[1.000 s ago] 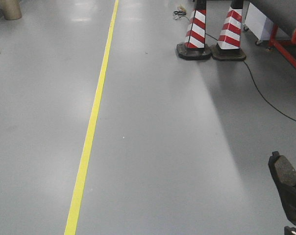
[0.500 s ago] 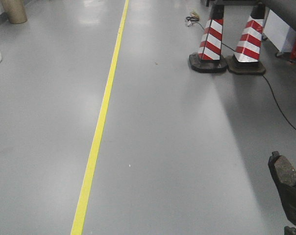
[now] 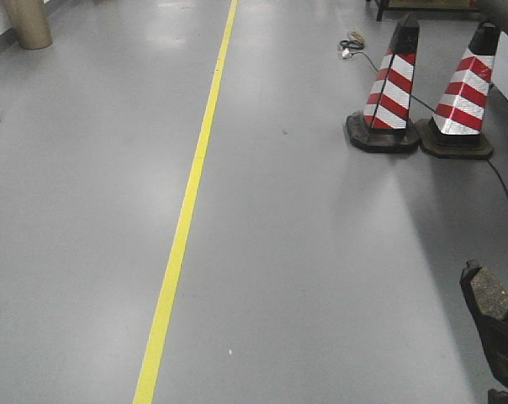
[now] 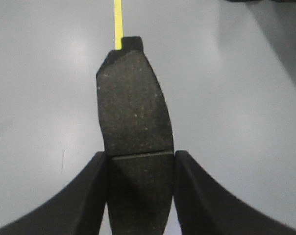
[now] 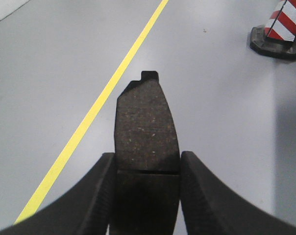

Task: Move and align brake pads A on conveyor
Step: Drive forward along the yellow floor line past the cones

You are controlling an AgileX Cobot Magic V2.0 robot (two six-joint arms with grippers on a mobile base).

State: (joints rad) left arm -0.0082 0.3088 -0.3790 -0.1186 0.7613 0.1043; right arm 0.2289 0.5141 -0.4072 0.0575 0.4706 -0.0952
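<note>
In the left wrist view my left gripper (image 4: 140, 157) is shut on a dark grey speckled brake pad (image 4: 133, 105), which is held by its sides near the groove and sticks out forward above the grey floor. In the right wrist view my right gripper (image 5: 147, 160) is shut on a second brake pad (image 5: 145, 125) in the same way. In the front view the right gripper (image 3: 505, 341) and its brake pad (image 3: 488, 293) show at the lower right edge. A corner of the conveyor shows at the top right of the front view, and the other brake pads are out of view.
A grey floor with a yellow line (image 3: 187, 219) runs away from me. Two red-and-white cones (image 3: 390, 88) (image 3: 462, 97) stand at the far right with a black cable (image 3: 506, 194) beside them. A tan cylinder (image 3: 27, 21) stands at the far left.
The whole floor view has shifted: the cones and the yellow line have slid to the right and down in the frame. Both pads stay held in the same pose.
</note>
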